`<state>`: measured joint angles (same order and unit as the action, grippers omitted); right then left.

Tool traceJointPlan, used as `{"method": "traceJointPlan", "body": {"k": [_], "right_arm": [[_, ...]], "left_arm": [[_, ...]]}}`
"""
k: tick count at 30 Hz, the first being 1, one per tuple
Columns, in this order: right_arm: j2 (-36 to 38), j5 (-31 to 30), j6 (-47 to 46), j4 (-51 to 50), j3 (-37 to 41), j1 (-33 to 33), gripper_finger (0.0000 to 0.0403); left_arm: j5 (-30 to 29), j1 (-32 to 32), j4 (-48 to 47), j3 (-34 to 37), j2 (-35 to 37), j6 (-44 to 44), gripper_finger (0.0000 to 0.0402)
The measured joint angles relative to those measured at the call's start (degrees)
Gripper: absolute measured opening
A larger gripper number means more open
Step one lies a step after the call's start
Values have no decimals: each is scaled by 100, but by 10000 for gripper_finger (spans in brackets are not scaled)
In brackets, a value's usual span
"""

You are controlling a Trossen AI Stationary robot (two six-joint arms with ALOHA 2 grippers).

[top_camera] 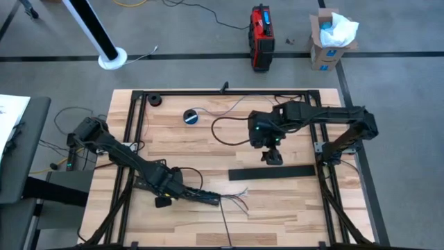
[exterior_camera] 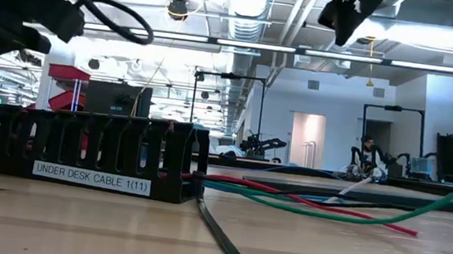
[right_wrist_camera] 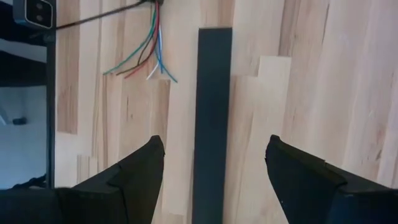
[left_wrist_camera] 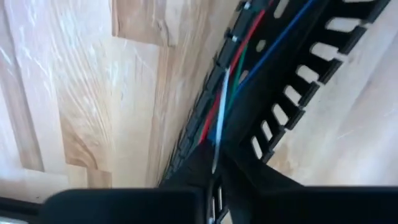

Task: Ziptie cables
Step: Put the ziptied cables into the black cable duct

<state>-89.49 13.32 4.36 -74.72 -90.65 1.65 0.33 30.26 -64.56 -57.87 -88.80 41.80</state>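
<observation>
- The table is pale butcher-block wood in a black frame, standing on a grey concrete floor.
- The cables — red, green, blue, white — fan out from the end of a black slotted cable duct labelled "UNDER DESK CABLE", near the table's front edge.
- The left gripper lies low along that duct; whether its claw is parted or closed I cannot tell.
- The right gripper hovers with fingers spread wide, holding nothing, above a flat black strip.
- A small blue-and-black tape roll sits toward the back.
- Behind — a bright workshop hall with ceiling lights.
</observation>
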Motion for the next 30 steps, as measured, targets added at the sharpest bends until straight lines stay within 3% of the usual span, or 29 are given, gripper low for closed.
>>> {"method": "traceJointPlan", "body": {"k": [8, 14, 20, 24, 30], "right_arm": [[0, 0, -2, -293, 0, -55, 265], [191, -238, -138, -350, 0, -71, 265], [1117, -898, -465, -392, 2, -40, 261], [2019, -1350, -1143, -377, -2, 94, 258], [2974, -2088, -2405, -504, -4, -23, 258]], "left_arm": [[228, -4, 196, -4, 7, -44, 125], [-456, -4, -15, -94, 8, 1043, 154], [-682, -2, 1112, -263, 9, 1109, 119], [-1480, 144, 1183, -531, 167, 1646, 85], [-2616, 655, 1218, -636, 733, 3219, 11]]}}
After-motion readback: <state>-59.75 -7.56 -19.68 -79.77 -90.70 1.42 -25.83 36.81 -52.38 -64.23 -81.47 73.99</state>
